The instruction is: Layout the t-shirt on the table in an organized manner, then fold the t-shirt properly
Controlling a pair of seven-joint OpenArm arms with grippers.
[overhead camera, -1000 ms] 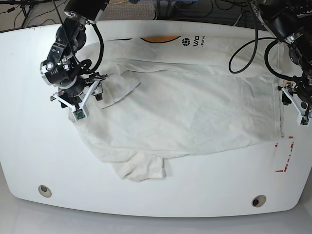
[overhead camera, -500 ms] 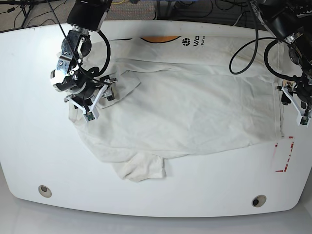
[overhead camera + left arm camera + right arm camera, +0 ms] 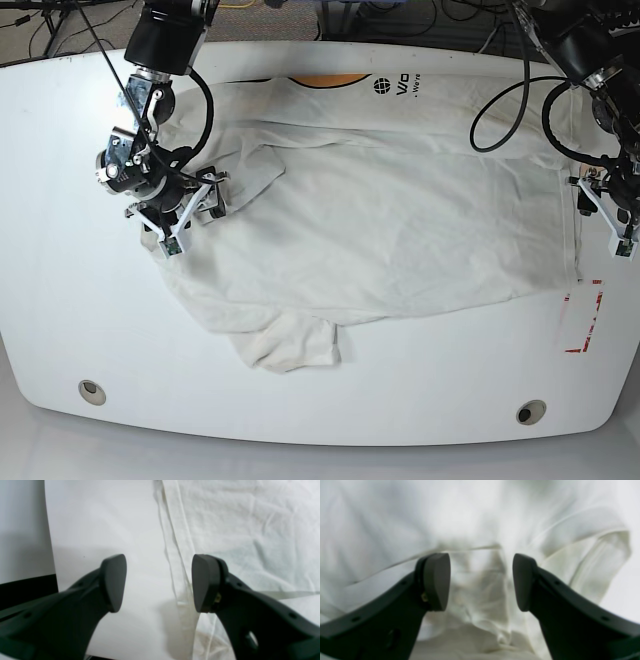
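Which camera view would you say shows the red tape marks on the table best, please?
The base view: the red tape marks show near the table's edge, beside the t-shirt's hem. Neither wrist view shows them; the left sees hem and bare tabletop, the right only crumpled cloth.

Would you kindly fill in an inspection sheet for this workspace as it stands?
Surface: table white, two round holes near the front edge, red tape marks near the left arm's side.
Job's things: t-shirt spread but wrinkled, one sleeve bunched at the front, print along the far edge.
Clutter: nothing seen.
Grippers: right claw open above rumpled cloth; left claw open over the shirt's edge.
Cables: black cable looping over the shirt by the left arm.
Surroundings: cables on the floor beyond the table.
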